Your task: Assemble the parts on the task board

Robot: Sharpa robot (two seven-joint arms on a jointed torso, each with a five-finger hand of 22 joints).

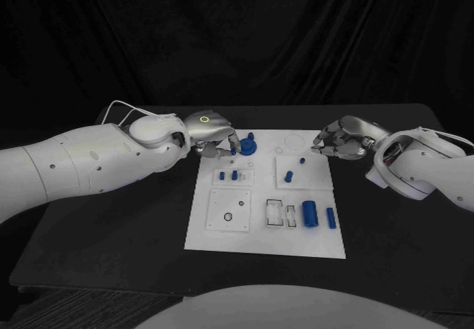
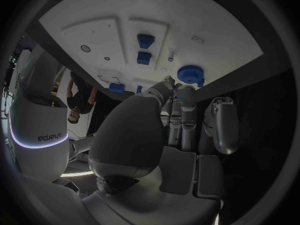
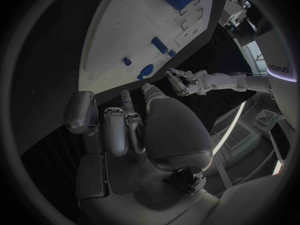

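Black curtain (image 1: 237, 48) hangs in folds across the whole back, behind the black counter (image 1: 109, 240). Floor (image 1: 89, 308) at the near edge looks dark and ribbed, like carpet. Right wrist view catches a bright window-like patch (image 3: 257, 50) and a ceiling vent (image 3: 262, 117) off at the rim

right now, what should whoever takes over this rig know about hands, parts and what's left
Left hand: at the board's far left corner, fingers curled down beside the blue gear; whether it touches the gear, I can't tell.
Right hand: fingers curled, holding nothing, off the board's far right edge.
Parts: two small pegs stand in the left fixture, two pegs in the right fixture, a large cylinder and a thinner pin lie near the right edge.
Done: hard to judge; the pegs look seated.
Left: cylinder and pin lie loose, and the near-left plate's holes look unfilled.
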